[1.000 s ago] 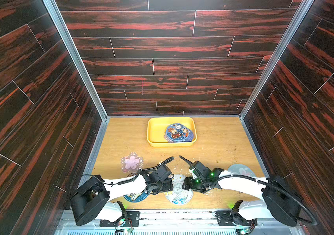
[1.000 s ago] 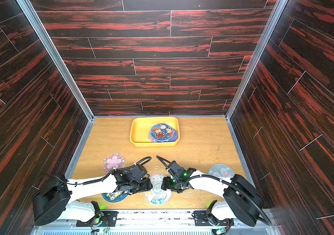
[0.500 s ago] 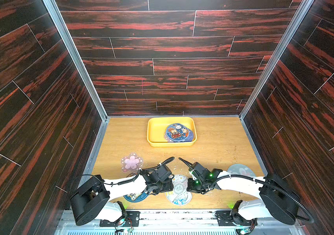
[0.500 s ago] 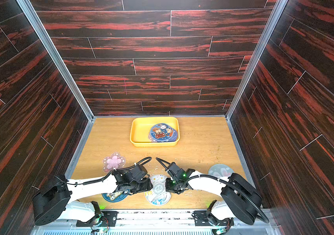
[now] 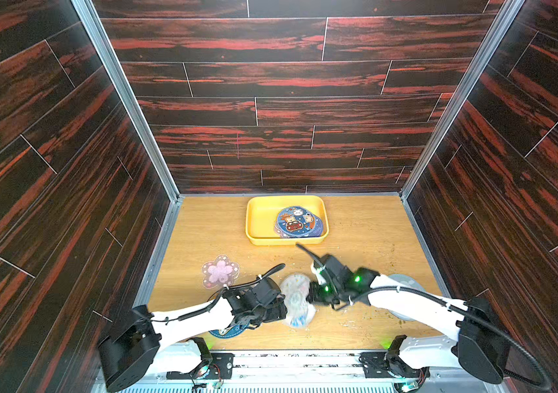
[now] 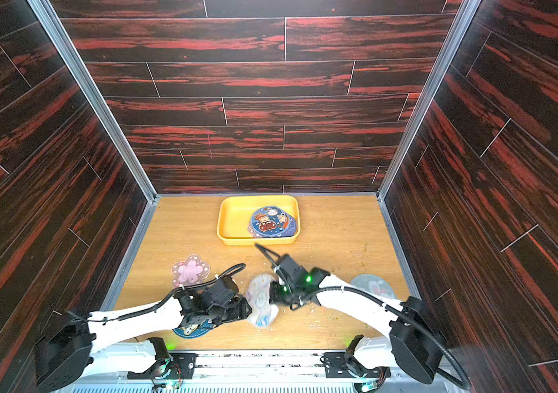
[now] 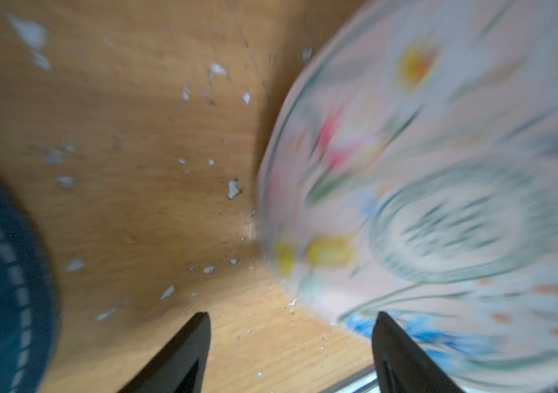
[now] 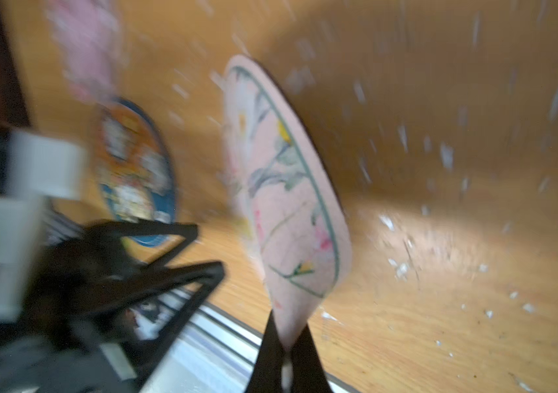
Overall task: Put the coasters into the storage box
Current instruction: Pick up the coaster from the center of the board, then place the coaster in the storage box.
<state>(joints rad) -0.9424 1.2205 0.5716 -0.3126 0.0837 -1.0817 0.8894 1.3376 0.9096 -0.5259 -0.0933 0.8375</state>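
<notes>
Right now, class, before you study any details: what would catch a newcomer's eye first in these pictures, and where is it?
The floral coaster stands tipped up near the front, pinched at its edge by the right gripper, with the left gripper open beside it. Next comes the yellow storage box at the back, with cartoon coasters stacked in its right side.

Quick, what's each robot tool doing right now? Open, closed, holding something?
Left tool: open, holding nothing.
Right tool: closed on the thin round pink floral coaster.
</notes>
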